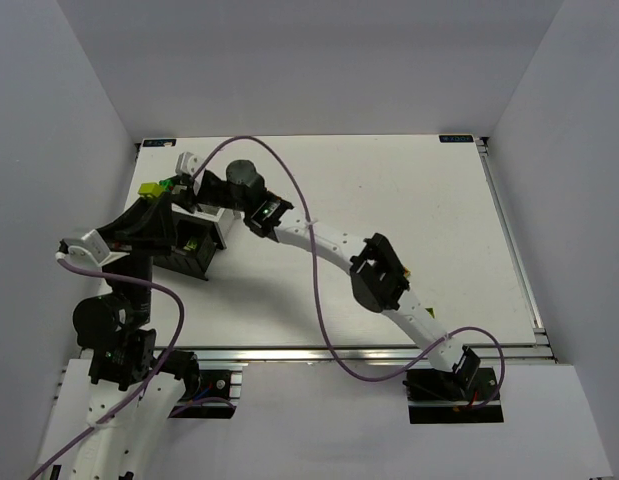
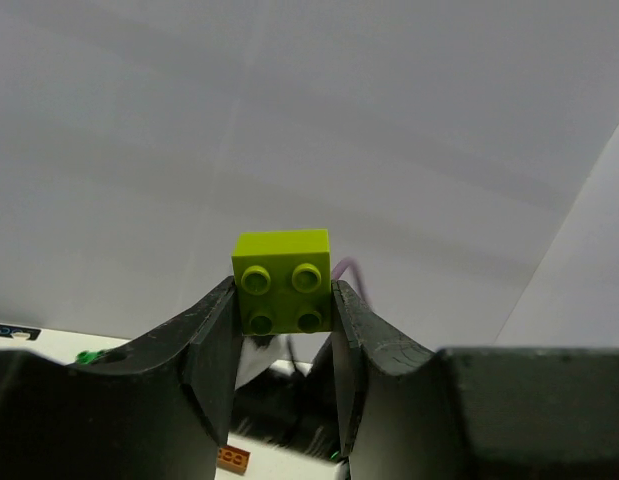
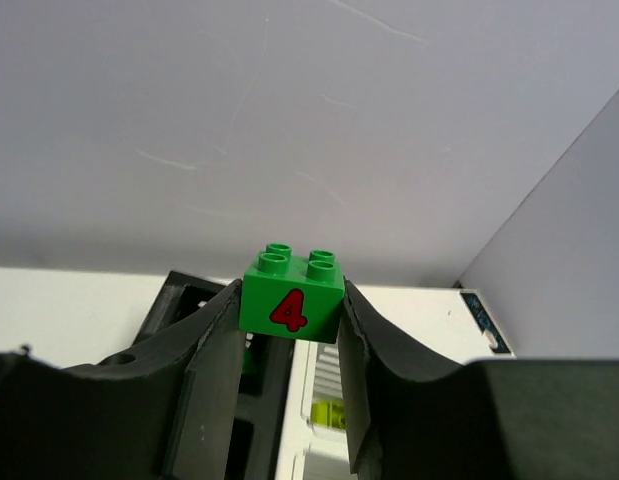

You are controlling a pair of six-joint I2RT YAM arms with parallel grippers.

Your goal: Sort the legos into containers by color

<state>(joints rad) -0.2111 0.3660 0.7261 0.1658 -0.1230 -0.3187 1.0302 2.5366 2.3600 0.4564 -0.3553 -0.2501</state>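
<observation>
**Left gripper** (image 2: pixel 284 298): the fingers are drawn narrow and clamp a lime-yellow square four-stud plastic brick (image 2: pixel 281 268) at their tips. Its studs face back toward the wrist camera.

**Right gripper** (image 3: pixel 291 308): the fingers hold a bright green four-stud plastic brick marked with a red numeral 4 (image 3: pixel 291 288), studs up. Both bricks are square, so no long axis governs the release.

**Governing relation:** the boxes lie below the right fingers.
- The black square open-topped box (image 3: pixel 169 300) sits below and to the left of the fingertips.
- The white square open-topped box (image 3: pixel 309 375) sits beneath them, slightly to the right. A lime brick (image 3: pixel 329 415) already lies in it (which suggests lime belongs in white).

In my judgement the right arm is the nearer to both boxes.

**View differences:**
- The left wrist view shows neither box clearly, only a small orange brick (image 2: pixel 232 458) on the table below its fingers.
- Only the overhead view shows both arms converging over the far-left part of the table, with the left-held brick just beyond the black box.
</observation>
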